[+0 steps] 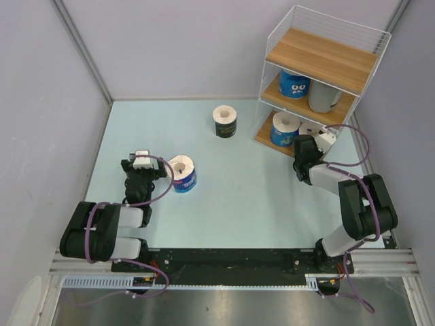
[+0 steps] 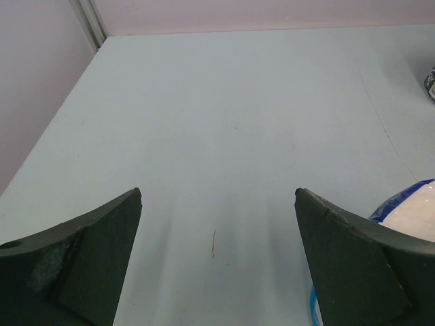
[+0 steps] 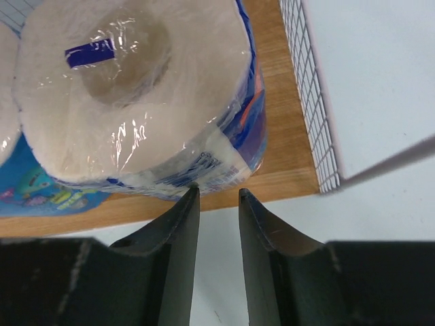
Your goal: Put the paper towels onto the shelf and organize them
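Observation:
The shelf [image 1: 319,58] stands at the back right. Its middle board holds a blue roll [image 1: 293,83] and the grey roll [image 1: 323,96]. The bottom board [image 3: 289,159] holds a blue roll [image 1: 284,129] and a second blue roll [image 3: 136,88] beside it. My right gripper [image 3: 217,191] sits at that second roll's base, its jaws a narrow gap apart with nothing between them; it also shows in the top view [image 1: 311,140]. The black roll [image 1: 224,121] stands on the table. Another blue roll [image 1: 182,174] stands just right of my open, empty left gripper [image 1: 144,163], and its edge shows in the left wrist view [image 2: 408,214].
The shelf's top board [image 1: 326,54] carries nothing. White wire mesh [image 3: 306,88] closes the shelf's right side. Grey walls [image 1: 41,102] enclose the pale blue table on the left, back and right.

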